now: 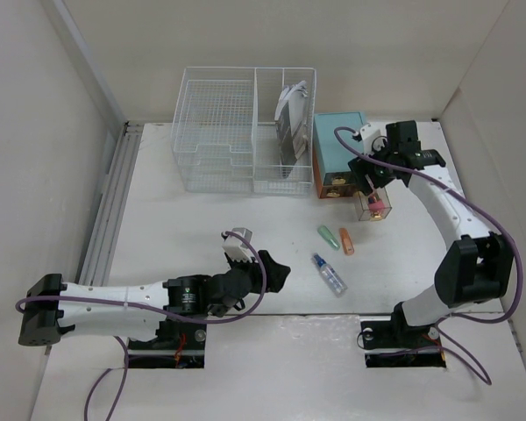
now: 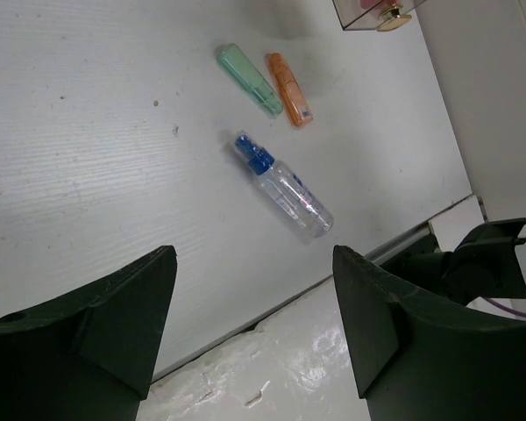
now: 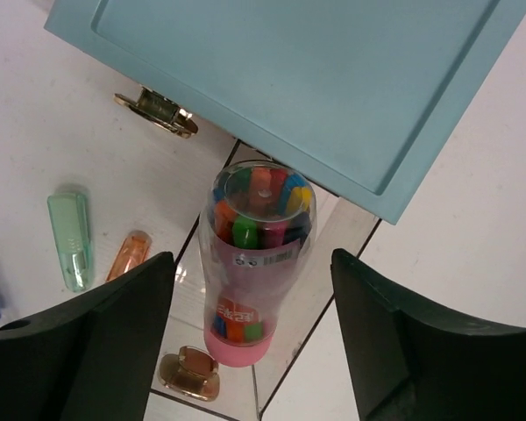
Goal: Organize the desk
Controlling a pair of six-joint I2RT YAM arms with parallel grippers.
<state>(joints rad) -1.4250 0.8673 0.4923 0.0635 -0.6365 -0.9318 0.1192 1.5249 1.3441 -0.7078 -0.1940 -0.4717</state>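
Clearance: open left, cluttered right.
You have bare desk (image 1: 175, 228) in front of the wire basket (image 1: 215, 132). On the right, the spray bottle (image 1: 329, 274), green stick (image 1: 328, 237) and orange stick (image 1: 346, 241) crowd the teal box's (image 1: 337, 140) open clear drawer (image 1: 366, 209).

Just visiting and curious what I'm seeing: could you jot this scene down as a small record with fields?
Surface: large flat white desk
Back: white wire basket organizer; teal drawer box, clear drawer pulled out
In drawer: clear tube of coloured markers, pink base
Loose: green plastic highlighter; orange plastic highlighter; clear spray bottle, blue cap
Left pincer: open, empty
Right pincer: open, either side of tube
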